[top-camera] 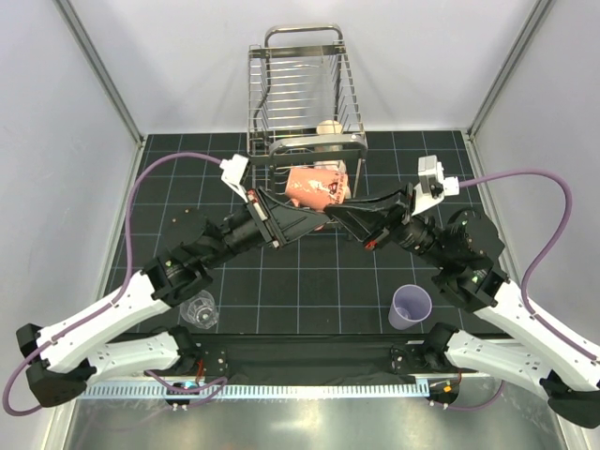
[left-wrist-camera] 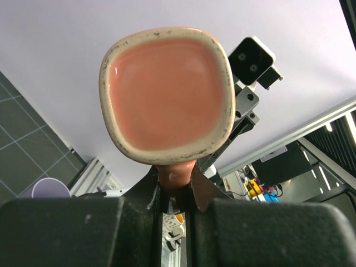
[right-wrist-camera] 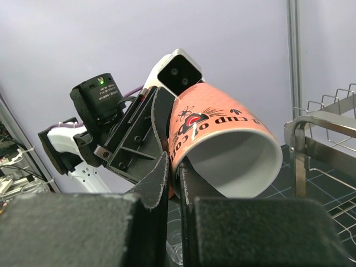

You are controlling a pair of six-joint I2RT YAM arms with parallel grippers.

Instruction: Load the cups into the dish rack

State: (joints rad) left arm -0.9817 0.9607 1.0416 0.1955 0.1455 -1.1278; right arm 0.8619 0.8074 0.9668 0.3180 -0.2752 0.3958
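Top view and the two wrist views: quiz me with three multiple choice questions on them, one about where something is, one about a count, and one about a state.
1. Where is the lavender tumbler?
A. On the table by the right arm
B. Held in the air
C. Stacked inside another cup

2. How many hands grip the pink mug?
A. None
B. One
C. Two

3. How is the pink mug held?
A. Upright, mouth up
B. Tipped, mouth sideways
C. Upside down on the table

Answers:
1 A: the top view shows it standing on the black table beside the right arm.
2 C: the left hand pinches its handle, and the right hand clamps its wall.
3 B: the right wrist view shows its open mouth facing sideways.
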